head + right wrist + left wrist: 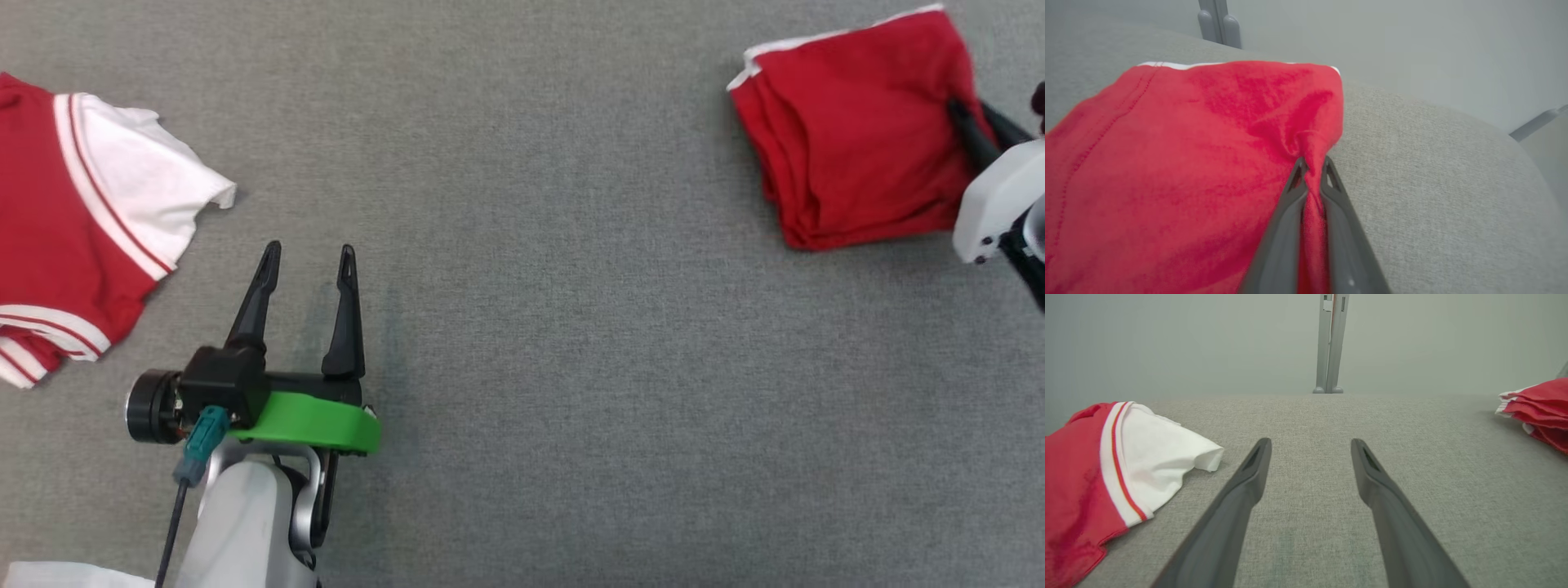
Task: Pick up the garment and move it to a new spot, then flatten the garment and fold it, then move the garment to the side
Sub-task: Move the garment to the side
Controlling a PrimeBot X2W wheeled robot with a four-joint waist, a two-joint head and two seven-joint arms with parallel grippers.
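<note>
Left end effector point(310, 247), fingers apart, sits over bare grey fabric surface point(531, 286). Right end effector point(1313, 161) is clamped on folded red cloth garment point(857, 122) near the far right edge. Red-and-white jersey shirt point(82, 229) lies far left.

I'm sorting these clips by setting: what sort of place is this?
Probably a lab or test bench for garment folding, not a home: a wide grey cloth-covered table, a folded red garment and a red-and-white shirt laid on it, and a bare pale wall behind.
</note>
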